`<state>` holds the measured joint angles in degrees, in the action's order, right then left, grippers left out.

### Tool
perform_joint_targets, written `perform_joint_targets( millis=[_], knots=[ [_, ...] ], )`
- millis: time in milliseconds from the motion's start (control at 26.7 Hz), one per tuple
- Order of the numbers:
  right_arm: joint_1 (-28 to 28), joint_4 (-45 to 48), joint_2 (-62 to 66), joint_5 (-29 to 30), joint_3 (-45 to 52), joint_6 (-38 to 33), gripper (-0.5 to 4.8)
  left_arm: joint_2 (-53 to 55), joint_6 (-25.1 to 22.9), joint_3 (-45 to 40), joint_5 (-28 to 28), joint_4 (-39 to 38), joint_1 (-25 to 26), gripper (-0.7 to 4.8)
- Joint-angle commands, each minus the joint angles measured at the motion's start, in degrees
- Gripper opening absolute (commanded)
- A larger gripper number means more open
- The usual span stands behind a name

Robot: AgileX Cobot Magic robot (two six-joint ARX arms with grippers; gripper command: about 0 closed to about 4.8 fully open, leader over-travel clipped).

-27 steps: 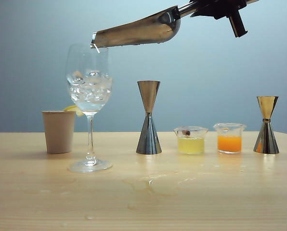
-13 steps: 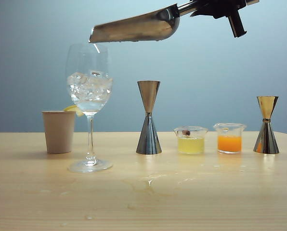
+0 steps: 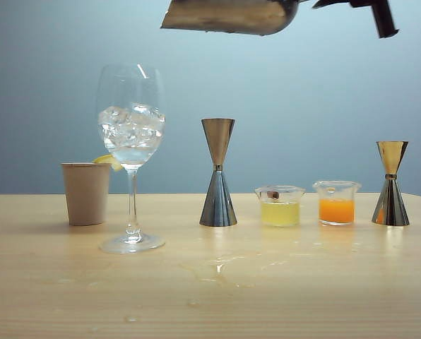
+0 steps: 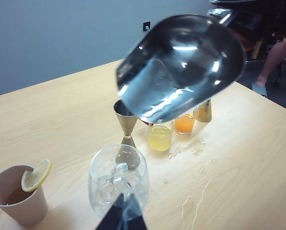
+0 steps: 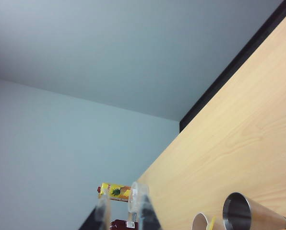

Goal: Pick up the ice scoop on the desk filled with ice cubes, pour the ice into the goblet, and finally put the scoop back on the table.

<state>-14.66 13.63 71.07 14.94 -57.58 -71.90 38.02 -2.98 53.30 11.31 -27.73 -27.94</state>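
Observation:
The shiny steel ice scoop [image 3: 232, 15] hangs roughly level at the top of the exterior view, up and to the right of the goblet [image 3: 131, 141]. My right gripper [image 3: 352, 3] is shut on its rod handle at the top edge. The goblet stands on the wooden table [image 3: 210, 296] with clear ice cubes [image 3: 131, 126] in its bowl. In the left wrist view the scoop's wet inside [image 4: 181, 67] looms above the goblet [image 4: 118, 184]. My left gripper [image 4: 121, 216] is shut, holds nothing and sits near the goblet. The right wrist view shows the right gripper [image 5: 123, 213], but the handle can't be made out.
A beige paper cup [image 3: 87, 192] with a lemon slice stands left of the goblet. To the right stand a silver jigger [image 3: 217, 183], a yellow beaker [image 3: 280, 206], an orange beaker [image 3: 337, 203] and a gold jigger [image 3: 391, 183]. Spilled water [image 3: 221, 268] streaks the table.
The scoop has risen and moved right, away from the goblet's rim, and levelled out. The right gripper went with it. The left arm has not moved.

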Motion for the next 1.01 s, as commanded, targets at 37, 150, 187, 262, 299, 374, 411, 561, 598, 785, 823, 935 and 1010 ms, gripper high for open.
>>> perform_joint_targets(
  millis=[37,150,187,262,299,374,411,561,598,785,823,935,1010],
  knots=[
    [2.3,-0.2,-1.7,1.4,-0.5,0.0,-0.05,-0.1,0.0,0.2,-0.1,0.4,0.0,-0.06],
    [6.0,-1.6,-3.5,4.4,-0.5,-0.1,-0.05,-0.1,0.0,0.2,-0.1,0.4,0.0,-0.06],
    [6.7,-2.4,-3.9,5.1,-0.5,-0.1,-0.05,-0.1,0.0,0.2,-0.1,0.4,0.0,-0.06],
    [8.4,-5.8,-5.4,6.8,-0.5,-0.1,-0.05,-0.1,0.0,0.2,-0.1,0.4,0.0,-0.06],
    [9.5,-8.1,-6.6,7.7,-0.5,0.1,-0.05,-0.1,0.0,0.2,-0.1,0.4,0.0,-0.06],
    [10.5,-10.5,-8.5,8.3,-0.5,1.6,-0.05,0.0,-0.1,0.2,-0.1,0.4,0.0,-0.06],
    [10.7,-11.1,-9.0,8.3,-0.5,1.9,-0.05,0.0,0.0,0.2,-0.1,0.4,0.0,-0.06],
    [13.7,-17.4,-13.1,9.4,-0.5,4.5,-0.05,0.0,-0.1,0.2,-0.1,0.4,0.0,-0.06],
    [14.3,-19.1,-13.6,9.4,-0.5,5.0,-0.05,0.0,-0.1,0.2,-0.1,0.4,0.0,-0.06],
    [20.6,-21.5,-16.3,11.1,2.5,6.2,-0.05,0.2,-0.1,0.2,-0.1,0.4,0.0,-0.06],
    [22.3,-21.5,-16.8,12.0,4.0,6.5,-0.05,0.3,-0.1,0.2,-0.1,0.4,0.0,-0.06],
    [25.8,-21.5,-17.2,13.4,7.0,7.7,-0.05,0.3,0.0,0.2,0.1,0.6,0.0,-0.06],
    [27.8,-21.5,-17.4,13.6,8.8,7.9,-0.05,0.3,-0.1,0.2,0.2,0.6,0.0,-0.06]
  ],
)
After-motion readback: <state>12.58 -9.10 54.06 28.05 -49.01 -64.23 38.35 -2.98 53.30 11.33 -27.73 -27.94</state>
